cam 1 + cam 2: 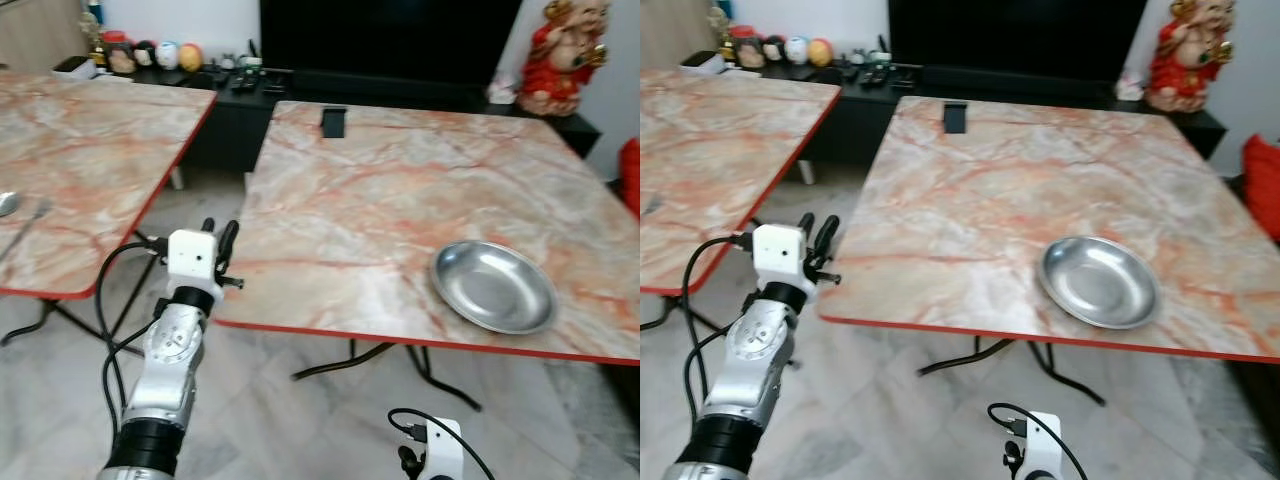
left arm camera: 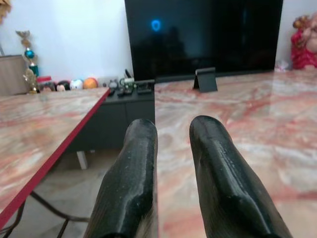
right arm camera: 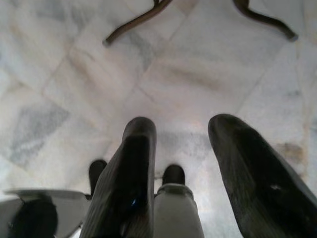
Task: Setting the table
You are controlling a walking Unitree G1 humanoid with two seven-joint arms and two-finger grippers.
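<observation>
A round silver plate lies near the front right of the marble table before me, with nothing on it. My left gripper is raised by that table's front left corner, at edge height, far left of the plate. In the left wrist view its fingers stand slightly apart with nothing between them, pointing along the tabletop. A spoon and a fork lie on the second marble table to my left. My right gripper hangs low, open over the floor.
A small black stand sits at the far edge of the near table. Behind are a dark TV, a low cabinet with ornaments and a red statue. A gap of floor separates the two tables; folding legs stand under the near one.
</observation>
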